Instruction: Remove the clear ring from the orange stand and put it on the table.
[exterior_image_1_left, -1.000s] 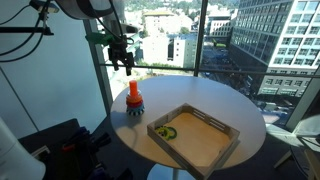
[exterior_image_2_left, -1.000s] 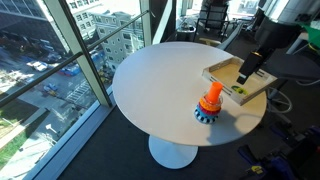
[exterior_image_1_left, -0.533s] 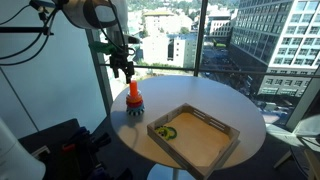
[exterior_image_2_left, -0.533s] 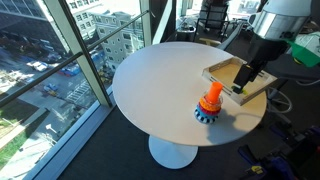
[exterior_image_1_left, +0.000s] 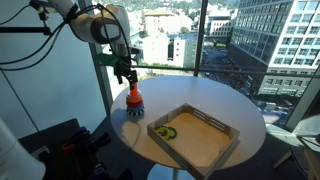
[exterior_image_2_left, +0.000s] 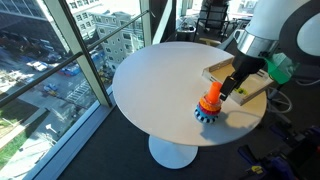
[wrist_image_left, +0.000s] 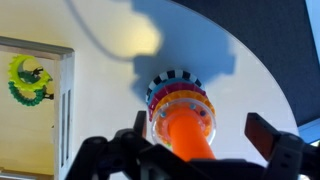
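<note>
The clear ring (wrist_image_left: 206, 116) shows faint and glassy around the orange stand (wrist_image_left: 185, 135), just above the coloured bands at its base, so it's not off yet. The stand is upright on the white table (exterior_image_1_left: 225, 100), near the edge and close to the wooden tray (exterior_image_1_left: 195, 140). The gripper (wrist_image_left: 200, 140) hovers right over the peg with its jaws spread wide, one finger (wrist_image_left: 110, 155) on either side, and it's grasping nothing. A green item (wrist_image_left: 30, 78) lies in the tray's corner.
</note>
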